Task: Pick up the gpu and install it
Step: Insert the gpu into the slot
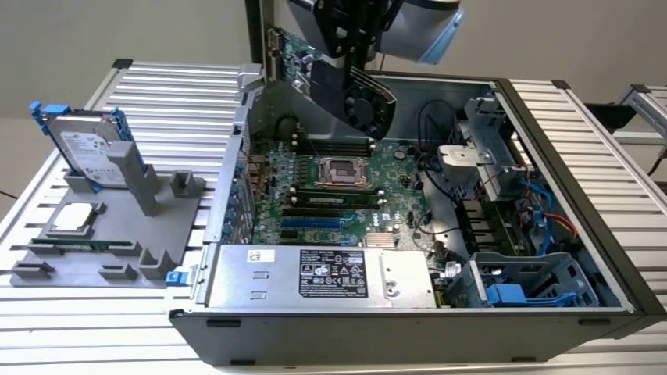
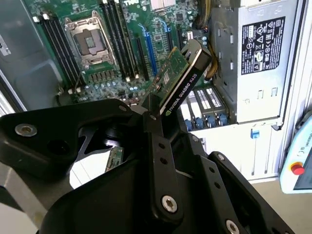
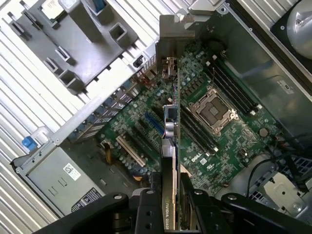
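The gripper (image 2: 161, 117) is clamped on the gpu (image 1: 365, 101) and holds it tilted in the air over the far part of the motherboard (image 1: 401, 164), apart from it. There is open room under its lower edge. The case (image 1: 417, 336) wall stands near on the exterior view's left.

gpu (image 1: 365, 105) above motherboard (image 1: 333, 183), hard drive (image 1: 89, 148) beside case (image 1: 417, 337)

We log free room over the motherboard (image 1: 333, 205) between its socket (image 1: 336, 170) and the power supply (image 1: 312, 275), below the claw (image 2: 152, 109) clamped on the gpu (image 2: 183, 78); the case wall (image 1: 231, 180) on the exterior view's left and the drive cage (image 1: 526, 281) with cables (image 1: 542, 205) on its right hem it in.
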`<move>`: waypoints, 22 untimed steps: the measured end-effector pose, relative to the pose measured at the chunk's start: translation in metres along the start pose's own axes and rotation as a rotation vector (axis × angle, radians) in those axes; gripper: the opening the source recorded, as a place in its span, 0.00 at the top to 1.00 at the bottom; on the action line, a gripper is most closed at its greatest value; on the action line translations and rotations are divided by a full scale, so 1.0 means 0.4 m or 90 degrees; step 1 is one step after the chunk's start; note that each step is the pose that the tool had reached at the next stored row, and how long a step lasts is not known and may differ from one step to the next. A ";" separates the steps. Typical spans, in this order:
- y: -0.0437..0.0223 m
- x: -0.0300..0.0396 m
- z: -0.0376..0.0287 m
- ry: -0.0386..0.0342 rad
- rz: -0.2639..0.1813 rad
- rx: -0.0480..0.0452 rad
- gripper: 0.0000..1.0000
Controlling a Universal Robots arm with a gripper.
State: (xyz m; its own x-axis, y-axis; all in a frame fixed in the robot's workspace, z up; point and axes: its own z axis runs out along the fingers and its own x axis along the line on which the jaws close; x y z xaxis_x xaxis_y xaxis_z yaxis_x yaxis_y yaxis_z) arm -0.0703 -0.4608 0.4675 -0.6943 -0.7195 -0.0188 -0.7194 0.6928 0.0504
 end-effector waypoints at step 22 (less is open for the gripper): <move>-0.039 -0.038 -0.001 0.0046 -0.114 -0.0033 1.00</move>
State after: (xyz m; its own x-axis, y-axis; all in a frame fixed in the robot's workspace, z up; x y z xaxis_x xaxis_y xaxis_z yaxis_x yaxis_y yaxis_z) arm -0.0485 -0.4608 0.4675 -0.5547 -0.8318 -0.0208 -0.8315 0.5531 0.0520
